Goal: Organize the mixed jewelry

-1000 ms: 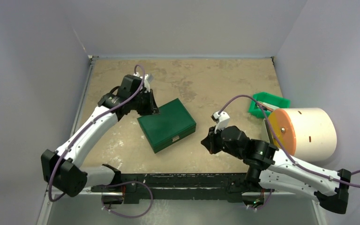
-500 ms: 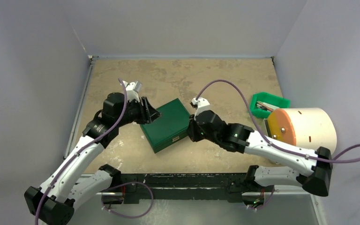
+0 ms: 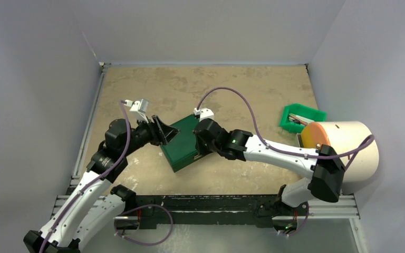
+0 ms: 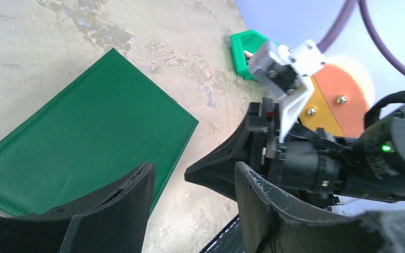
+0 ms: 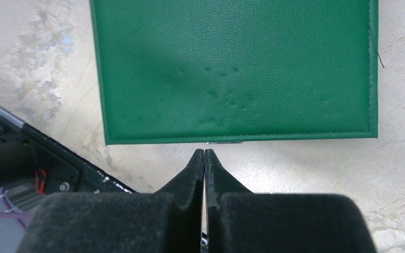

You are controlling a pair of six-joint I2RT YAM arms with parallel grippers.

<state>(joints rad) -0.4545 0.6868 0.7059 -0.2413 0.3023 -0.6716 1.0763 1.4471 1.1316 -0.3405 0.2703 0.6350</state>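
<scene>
The mixed jewelry is out of view; none of it shows on the table. A closed green box point(image 3: 185, 141) lies mid-table, its lid point(image 5: 232, 68) flat. My left gripper point(image 3: 167, 133) hovers at the box's left end, open and empty. In the left wrist view its fingertips point(image 4: 143, 174) frame bare table beside the box point(image 4: 79, 142). My right gripper point(image 3: 202, 148) is shut, with nothing between its fingers. Its tips point(image 5: 204, 153) point at the box's front edge, just short of the small metal clasp point(image 5: 225, 142). The right gripper point(image 4: 227, 166) also shows in the left wrist view.
A small green bin point(image 3: 301, 117) holding some items sits at the right edge. A large cream cylinder with an orange end point(image 3: 343, 150) lies beside it. The black base rail point(image 3: 211, 203) runs along the near table edge.
The right arm swung left from just right of the box to the box's front edge, staying shut. The left arm drew back toward the near left, and its jaws opened.
</scene>
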